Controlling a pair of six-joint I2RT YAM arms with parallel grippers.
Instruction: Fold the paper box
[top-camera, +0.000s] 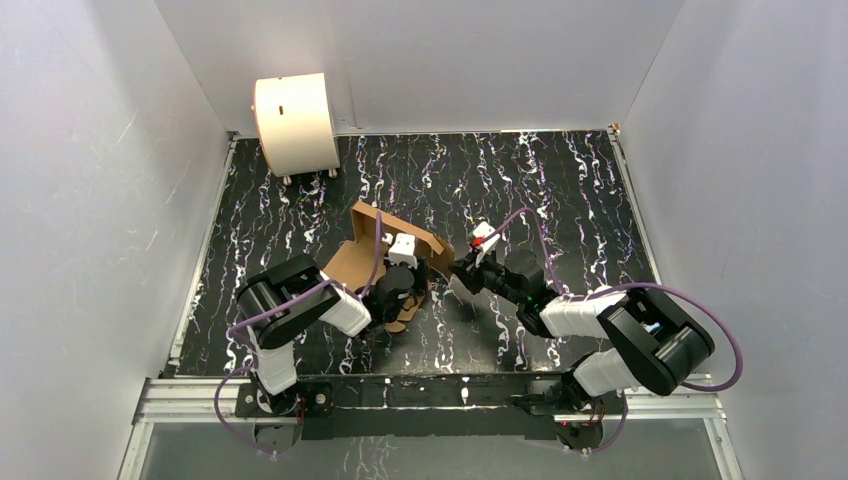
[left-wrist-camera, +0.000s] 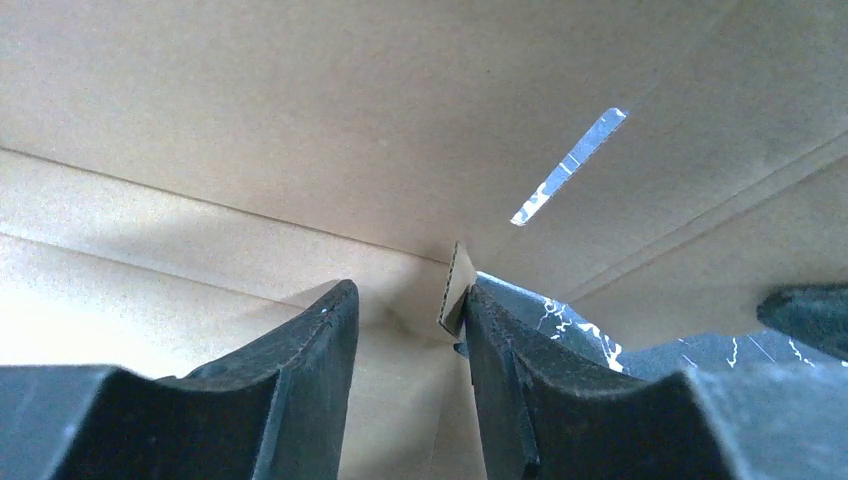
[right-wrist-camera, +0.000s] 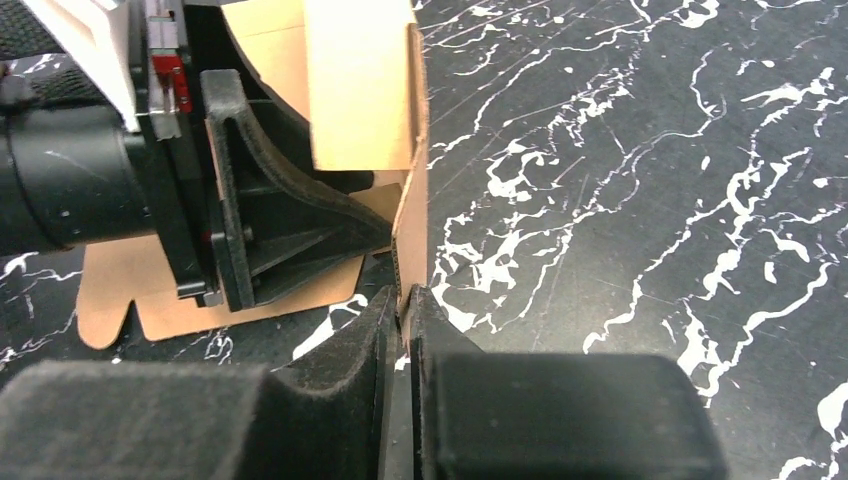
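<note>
**A:** The paper box (top-camera: 362, 252) lay half-formed just 9 o'clock of the tabletop's (top-camera: 560, 190) middle, at least 2 panels raised. Why 2 arms on it?

**B:** I'd judge 1 braced while the other creased. The right tool (right-wrist-camera: 403, 305) sat at the box's 3 o'clock, pinched almost closed on the top corner of an upright side wall (right-wrist-camera: 410, 200), holding it vertical.

**A:** And the left tool (left-wrist-camera: 408, 300)?

**B:** Down inside the box, reaching in from about 7 o'clock. Its jaws stood apart, gripping nothing. A cardboard tab edge (left-wrist-camera: 452, 290) just touched the inner face of 1 finger. It looked placed to catch that tab.

**A:** So where was the box relative to the tools?

**B:** Wrapped around the left one, with a panel bearing a slot (left-wrist-camera: 568, 165) ahead at 12 o'clock. Its 3 o'clock wall was clamped in the right.
</note>
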